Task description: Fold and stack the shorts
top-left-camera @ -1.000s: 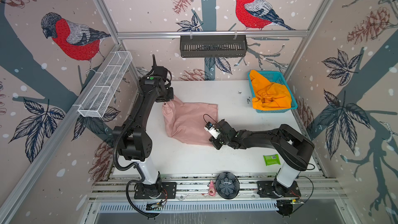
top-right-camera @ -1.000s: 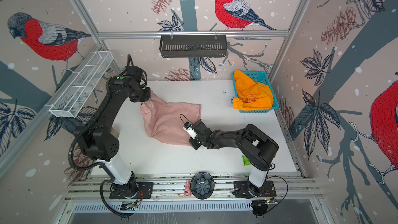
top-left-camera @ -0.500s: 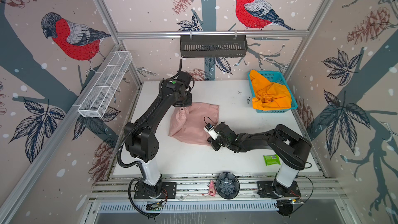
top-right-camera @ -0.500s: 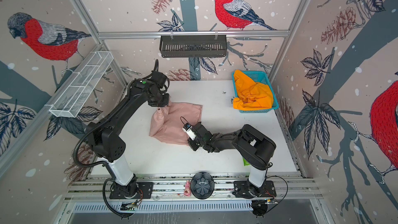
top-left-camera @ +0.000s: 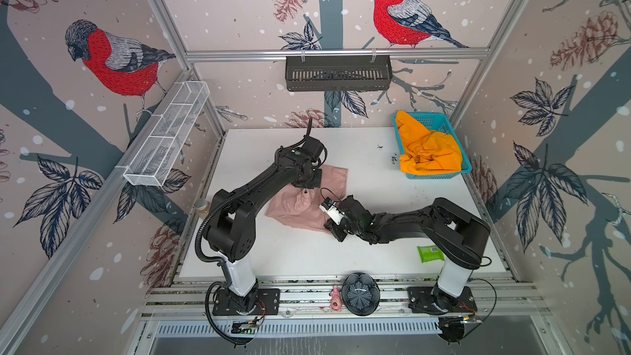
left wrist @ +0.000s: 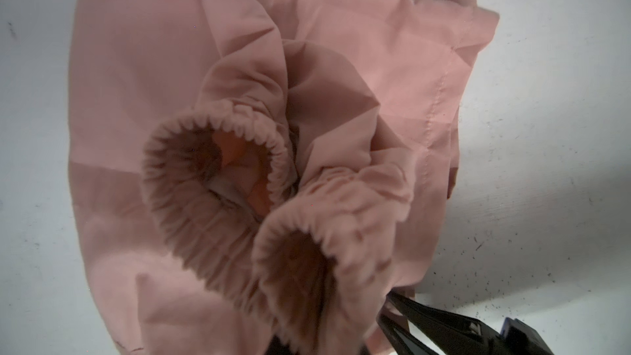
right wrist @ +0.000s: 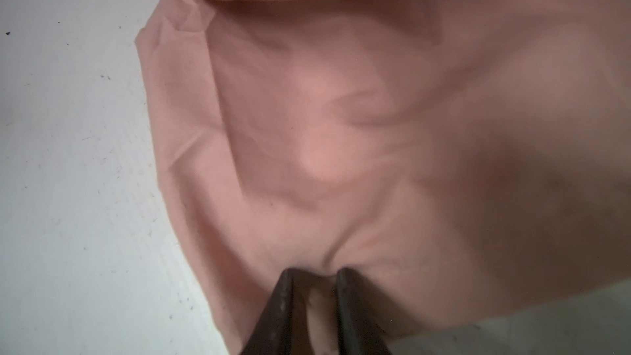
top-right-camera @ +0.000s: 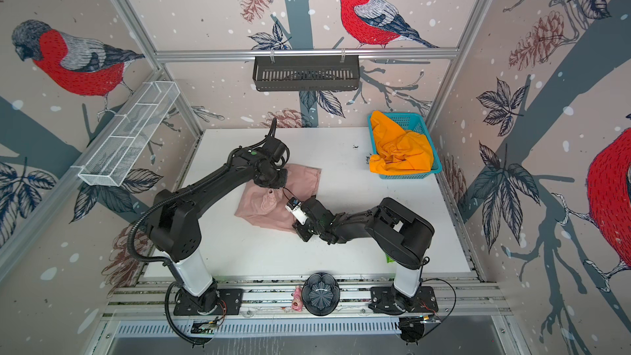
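Observation:
The dusty pink shorts [top-left-camera: 293,215] [top-right-camera: 266,215] lie half folded in the middle of the white table [top-left-camera: 259,254]. My left gripper [top-left-camera: 305,193] [top-right-camera: 269,193] hangs over their middle, shut on the gathered waistband [left wrist: 218,124], which stands up in two loops; fabric hides its fingers in the left wrist view. At the near right edge of the pink shorts, low on the table, is my right gripper [top-left-camera: 330,227] [right wrist: 316,273]. Its jaws stand slightly parted, a pucker of pink fabric [right wrist: 375,131] between them. The orange shorts [top-left-camera: 426,151] [top-right-camera: 399,155] lie crumpled in a blue basket [top-left-camera: 440,175].
The blue basket stands at the table's far right corner. A green packet [top-left-camera: 430,253] lies near the right arm's base. On the front rail sit a black round object [top-left-camera: 361,293] and a small pink figure [top-left-camera: 336,302]. A white wire rack [top-left-camera: 167,138] and a black rack [top-left-camera: 338,73] hang on the walls.
My left gripper has carried the waistband from the far left rightwards over the pink shorts, doubling them over. The right gripper stayed at the near edge and its jaws have parted a little.

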Controlling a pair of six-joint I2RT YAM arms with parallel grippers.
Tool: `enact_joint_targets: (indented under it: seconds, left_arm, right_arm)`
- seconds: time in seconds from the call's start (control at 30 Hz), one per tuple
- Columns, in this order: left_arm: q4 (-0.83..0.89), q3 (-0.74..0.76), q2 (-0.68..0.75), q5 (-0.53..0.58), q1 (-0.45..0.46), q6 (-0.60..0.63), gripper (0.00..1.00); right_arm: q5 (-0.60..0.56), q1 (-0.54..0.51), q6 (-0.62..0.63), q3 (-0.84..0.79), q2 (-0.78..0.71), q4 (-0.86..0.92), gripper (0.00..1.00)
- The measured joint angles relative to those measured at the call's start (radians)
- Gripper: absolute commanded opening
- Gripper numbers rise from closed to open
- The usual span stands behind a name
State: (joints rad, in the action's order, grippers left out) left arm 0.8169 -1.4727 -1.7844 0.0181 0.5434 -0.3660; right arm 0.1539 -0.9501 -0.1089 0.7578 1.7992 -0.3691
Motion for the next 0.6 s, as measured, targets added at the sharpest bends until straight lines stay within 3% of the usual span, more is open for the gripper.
enact_joint_targets:
  seconds: [0.13, 0.33, 0.43, 0.53, 0.6]
  left_arm:
    - [-0.075, 0.062, 0.002, -0.029, 0.039, -0.002, 0.22]
    - [-0.157, 0.074, 0.001, -0.068, 0.078, -0.008, 0.71]
    - [-0.162, 0.051, 0.010, -0.071, 0.086, -0.007, 0.89]
    - [-0.145, -0.007, 0.021, -0.057, 0.086, -0.006, 0.97]
    - [-0.117, -0.056, 0.031, -0.020, 0.084, -0.004, 0.97]
  right_arm:
    - [0.004, 0.000, -0.004, -0.001, 0.002, -0.008, 0.39]
    - [0.000, 0.002, -0.022, -0.021, -0.037, 0.015, 0.48]
    - [-0.001, 0.003, -0.026, -0.047, -0.097, 0.043, 0.49]
    - [-0.003, 0.009, -0.026, -0.074, -0.189, 0.082, 0.51]
    - [-0.006, 0.016, -0.027, -0.090, -0.260, 0.113, 0.51]
